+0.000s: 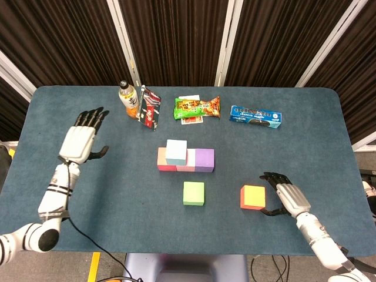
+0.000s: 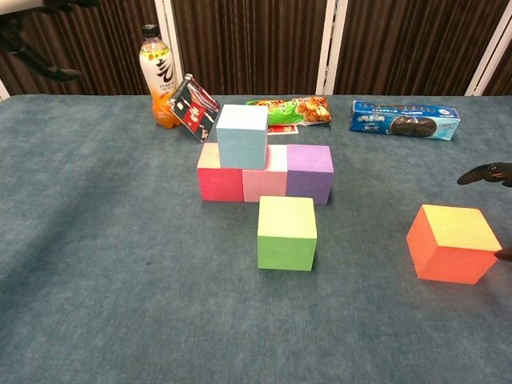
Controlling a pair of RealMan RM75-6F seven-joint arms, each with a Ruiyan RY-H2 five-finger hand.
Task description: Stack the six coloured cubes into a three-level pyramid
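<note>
Left hand [image 1: 81, 141] is hovering with fingers spread and nothing in it, well off to the left of the cubes. Moving rightward, the base row of red cube [image 1: 161, 159], pink cube [image 1: 191, 160] and purple cube [image 1: 204, 160] is sitting mid-table, with the light blue cube [image 1: 176, 151] resting on its left half. Nearer the robot, the green cube [image 1: 194, 192] is lying loose, then the orange cube [image 1: 252, 197]. Right hand [image 1: 285, 195] is closing empty just beside that orange cube's right face, so it is likely the nearer hand for that pick.
</note>
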